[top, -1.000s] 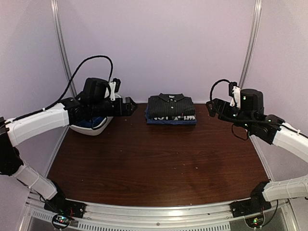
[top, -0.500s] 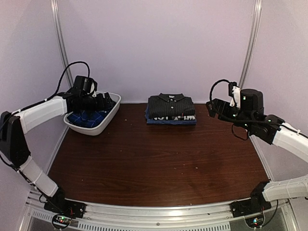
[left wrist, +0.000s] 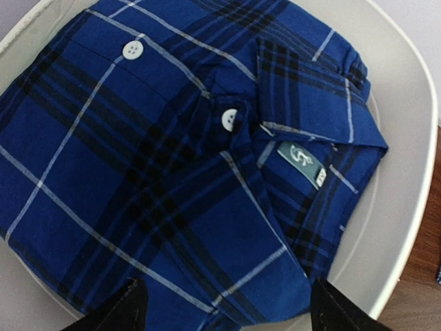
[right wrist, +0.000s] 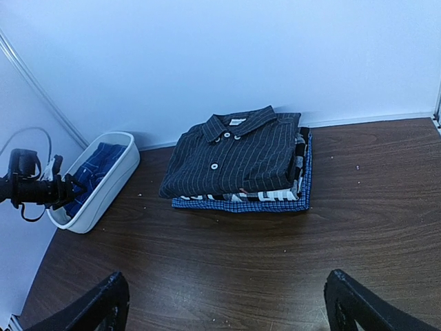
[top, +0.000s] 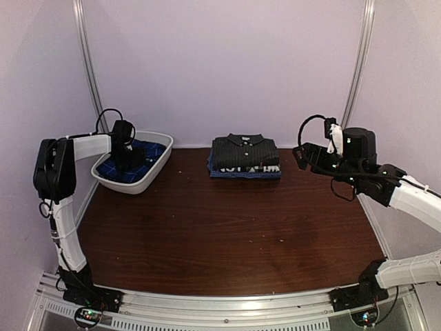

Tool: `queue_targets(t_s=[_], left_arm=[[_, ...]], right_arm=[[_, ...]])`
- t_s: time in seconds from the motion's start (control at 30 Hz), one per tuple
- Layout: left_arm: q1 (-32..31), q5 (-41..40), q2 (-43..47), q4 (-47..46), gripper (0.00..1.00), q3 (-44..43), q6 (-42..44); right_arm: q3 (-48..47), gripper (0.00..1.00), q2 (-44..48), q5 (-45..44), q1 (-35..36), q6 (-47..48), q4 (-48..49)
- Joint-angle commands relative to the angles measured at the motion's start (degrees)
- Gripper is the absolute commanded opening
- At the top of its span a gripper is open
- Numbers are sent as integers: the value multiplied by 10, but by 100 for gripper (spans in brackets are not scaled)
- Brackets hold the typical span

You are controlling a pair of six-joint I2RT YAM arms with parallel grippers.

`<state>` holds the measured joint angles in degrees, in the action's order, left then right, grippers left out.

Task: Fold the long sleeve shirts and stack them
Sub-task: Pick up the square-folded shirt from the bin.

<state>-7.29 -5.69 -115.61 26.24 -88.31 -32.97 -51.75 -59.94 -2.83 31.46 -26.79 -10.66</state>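
A crumpled blue-and-black plaid shirt (left wrist: pixel 172 172) with thin white lines lies collar up in the white tub (left wrist: pixel 413 138). My left gripper (left wrist: pixel 227 317) is open just above its front edge, one finger on each side; in the top view it (top: pixel 131 160) sits low inside the tub (top: pixel 157 164). A dark charcoal striped shirt (top: pixel 244 152) lies folded on top of a stack at the table's back middle, also in the right wrist view (right wrist: pixel 234 155). My right gripper (right wrist: pixel 227 310) is open and empty, held above the table right of the stack (top: pixel 301 155). No red-and-black plaid shirt shows.
Under the charcoal shirt lie a black-and-white garment (right wrist: pixel 275 195) and a small-check blue one (right wrist: pixel 241 204). The tub (right wrist: pixel 103 193) stands at the back left against the wall. The dark wooden table (top: pixel 227 234) is bounded by pale walls and metal frame posts (top: pixel 86 62).
My left arm has swung left and back, and its gripper has dropped from beside the tub's right rim down into the tub over the blue shirt. The right arm has barely moved.
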Motion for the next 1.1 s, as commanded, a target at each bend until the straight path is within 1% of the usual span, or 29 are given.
queue_targets(t_s=[0.0,0.1,0.13,0.2,0.3,0.37,0.47,0.6,0.77,0.9,1.07], left_arm=[[12,-8,-42,18,75,-50,25],[12,-10,-64,21,68,-61,31],[12,-9,-71,22,64,-63,32],[12,-6,-82,24,60,-68,35],[12,-5,-93,25,47,-72,35],[11,-3,-95,25,30,-75,39],[12,-10,-90,33,0,-88,44],[12,-18,-64,44,0,-110,52],[11,-20,-3,46,0,-125,64],[6,0,50,45,0,-140,86],[-21,25,110,48,0,-166,117]], right_arm=[[8,100,8,9,-3,9,8],[9,100,10,8,-4,8,9],[10,100,10,9,-4,8,10],[10,100,8,14,-3,7,13],[8,100,5,17,-4,6,15],[6,100,3,19,-4,5,15],[5,100,4,19,-3,5,14],[3,100,2,18,-3,6,14],[2,100,-1,19,-4,5,18],[0,100,-6,19,-3,5,20],[-6,100,-18,18,-3,7,25]])
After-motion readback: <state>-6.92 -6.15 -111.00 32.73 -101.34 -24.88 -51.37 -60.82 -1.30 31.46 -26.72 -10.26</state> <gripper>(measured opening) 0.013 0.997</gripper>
